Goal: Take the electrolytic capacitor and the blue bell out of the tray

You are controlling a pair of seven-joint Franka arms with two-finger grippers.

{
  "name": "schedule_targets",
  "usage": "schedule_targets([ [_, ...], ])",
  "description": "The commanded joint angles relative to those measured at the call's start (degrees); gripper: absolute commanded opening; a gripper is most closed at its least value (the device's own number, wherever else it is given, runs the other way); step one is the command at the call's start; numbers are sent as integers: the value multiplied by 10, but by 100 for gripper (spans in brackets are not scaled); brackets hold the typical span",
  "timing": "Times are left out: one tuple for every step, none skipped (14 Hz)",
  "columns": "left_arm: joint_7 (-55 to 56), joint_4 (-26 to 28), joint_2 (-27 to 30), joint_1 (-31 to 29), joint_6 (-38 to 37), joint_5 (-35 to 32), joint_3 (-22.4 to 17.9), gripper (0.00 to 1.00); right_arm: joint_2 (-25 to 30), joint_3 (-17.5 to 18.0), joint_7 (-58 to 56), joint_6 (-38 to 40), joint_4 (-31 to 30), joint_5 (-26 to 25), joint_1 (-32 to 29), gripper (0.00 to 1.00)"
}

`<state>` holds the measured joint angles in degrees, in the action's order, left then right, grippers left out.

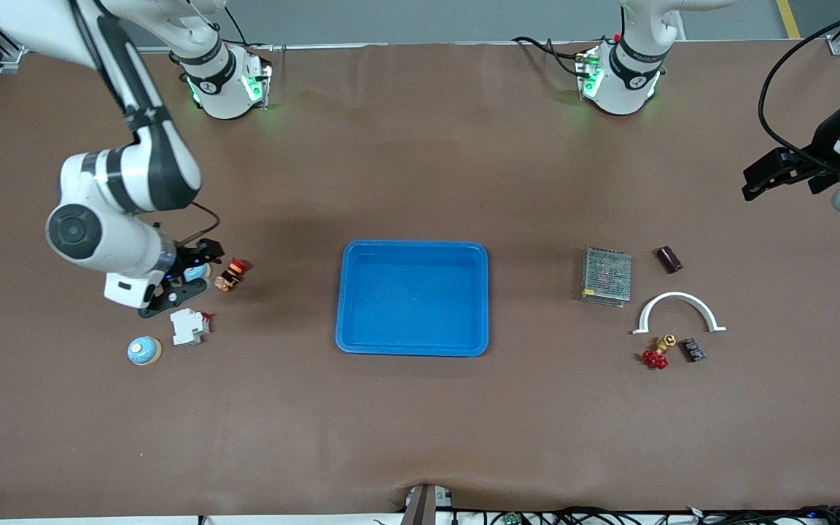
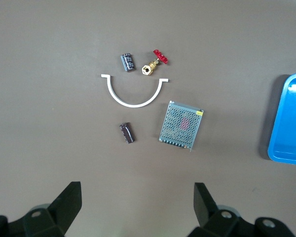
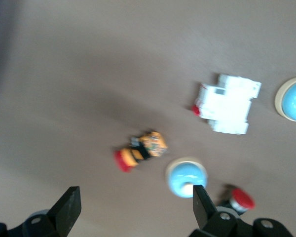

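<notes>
Capacitor [image 1: 669, 259], dark cylinder, lies on its side toward the left arm's end of the table, just beside the mesh-topped power supply [image 1: 607, 275] and farther from the front camera than the white arch piece [image 1: 678, 309]. Nearer the camera than the arch: red-handled brass valve [image 1: 658, 354] and a small black component [image 1: 693, 349], close together. Nothing lies on or against the capacitor; top access free.

Two bells at the right arm's end. One bell [image 1: 144, 351], blue dome on cream base, sits just beside the white breaker block [image 1: 189, 325], apart from it. Second blue bell [image 1: 197, 273] largely hidden under the right gripper in the front view; the right wrist view shows it [image 3: 186, 177] near one fingertip. Orange-and-black object with red cap [image 1: 231, 274] lies beside it. Another red-capped item [image 3: 241, 198] shows only in the wrist view, partly hidden.

Blue tray [image 1: 413, 248] mid-table, nothing in it.

Right gripper [image 1: 185, 278] well above the table, near the second bell, fingers apart. Left gripper [image 1: 759, 179] high over the table's end, waiting, fingers wide apart, holding nothing.
</notes>
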<state>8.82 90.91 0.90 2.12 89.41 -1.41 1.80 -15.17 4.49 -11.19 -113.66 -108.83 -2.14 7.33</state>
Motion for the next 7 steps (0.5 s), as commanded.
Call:
schedule_targets([
  [-2, 3, 7, -2, 2, 5, 1, 100, 22, -4, 113, 81, 50, -2, 55, 100],
  [-3, 6, 8, -1, 2, 5, 1, 100, 24, -4, 141, 134, 85, -2, 67, 100],
  [-3, 8, 8, -1, 2, 5, 2, 100, 24, -4, 157, 183, 124, -2, 83, 100],
  [-3, 9, 8, -1, 3, 5, 2, 100, 24, -5, 166, 235, 169, -2, 88, 100],
  [-3, 9, 8, -1, 3, 5, 2, 100, 24, -4, 168, 291, 216, -2, 89, 100],
  [-3, 10, 8, -1, 3, 5, 2, 100, 25, -5, 169, 337, 253, -2, 89, 100],
  [-2, 11, 8, -1, 3, 5, 2, 100, 25, -9, 169, 375, 282, -3, 86, 100],
])
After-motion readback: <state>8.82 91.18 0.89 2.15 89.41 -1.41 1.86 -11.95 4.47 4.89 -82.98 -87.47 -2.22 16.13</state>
